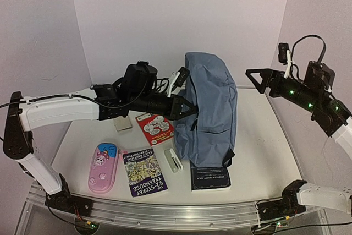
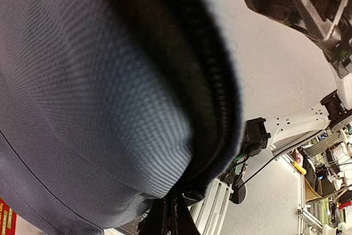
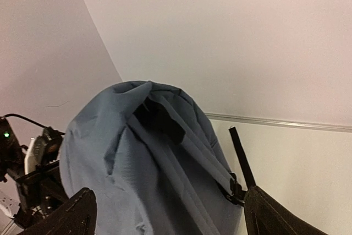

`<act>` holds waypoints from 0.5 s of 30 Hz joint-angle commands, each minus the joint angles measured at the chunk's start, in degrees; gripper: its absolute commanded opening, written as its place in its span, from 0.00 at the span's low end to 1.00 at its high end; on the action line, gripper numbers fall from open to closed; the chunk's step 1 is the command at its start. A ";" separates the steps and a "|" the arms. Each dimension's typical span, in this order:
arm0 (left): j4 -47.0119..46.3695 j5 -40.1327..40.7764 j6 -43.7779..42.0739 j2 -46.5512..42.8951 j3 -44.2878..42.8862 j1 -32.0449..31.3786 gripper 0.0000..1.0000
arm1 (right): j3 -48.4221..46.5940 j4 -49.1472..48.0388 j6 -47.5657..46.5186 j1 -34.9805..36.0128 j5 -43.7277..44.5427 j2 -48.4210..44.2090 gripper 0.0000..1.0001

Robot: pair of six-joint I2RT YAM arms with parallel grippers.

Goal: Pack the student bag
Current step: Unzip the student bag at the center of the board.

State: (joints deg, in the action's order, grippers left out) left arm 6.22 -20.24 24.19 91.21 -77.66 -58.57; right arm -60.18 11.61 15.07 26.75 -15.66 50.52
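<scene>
1. Pale, faintly lilac walls [image 1: 165, 9] close round a white table [image 1: 264, 152]. A metal rail [image 1: 165, 212] runs along its near edge, where both of my arms are bolted.
2. From above I see the student bag [image 1: 212, 108] standing upright near the middle of the table. It is slate-blue and much the largest thing there.
3. Left of the bag lie a pink-and-blue pencil case [image 1: 104, 168], a paperback [image 1: 144, 171], a red booklet [image 1: 154, 129] and a small white object [image 1: 174, 159]. A dark book [image 1: 210, 178] lies against the bag's near foot.
4. My left claw [image 1: 184, 104] is clenched on the bag's left edge, about halfway up. Its arm reaches in roughly level from the left.
5. My right claw [image 1: 256, 78] hangs in the air to the right of the bag, apart from it. It is released, with the jaws spread wide and nothing between them.
6. Only the left wrist view gives me the gripped side close up. Blue weave fills most of the frame and a black zipper [image 2: 220, 97] runs down a fold. My own fingers are too dark and blurred there to make out. Past the fabric it also catches the right arm and some workshop clutter off the table.
7. The right wrist view shows me the bag's crown, with a dark patch [image 3: 159, 116] near the top. A black strap [image 3: 240, 160] sticks up on its right side. That view also shows the left arm low at the left.
</scene>
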 commanded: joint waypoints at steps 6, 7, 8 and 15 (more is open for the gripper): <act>4.30 1.70 2.22 4.69 -7.23 -0.03 0.00 | -0.89 -0.26 1.31 13.00 1.49 2.67 0.86; 4.54 1.70 2.42 5.04 -7.63 0.06 0.00 | -0.76 -0.77 1.36 15.10 3.09 2.70 0.86; 4.61 1.58 2.71 5.29 -7.90 0.25 0.00 | -0.67 -1.07 1.37 17.08 5.01 2.78 0.86; 4.66 0.42 3.84 5.97 -8.51 1.13 0.00 | 1.35 -1.96 0.82 31.93 23.69 4.91 0.83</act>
State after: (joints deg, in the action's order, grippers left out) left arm 10.58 -19.49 27.06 96.84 -83.39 -58.22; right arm -60.18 11.63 16.39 52.29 -5.99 54.33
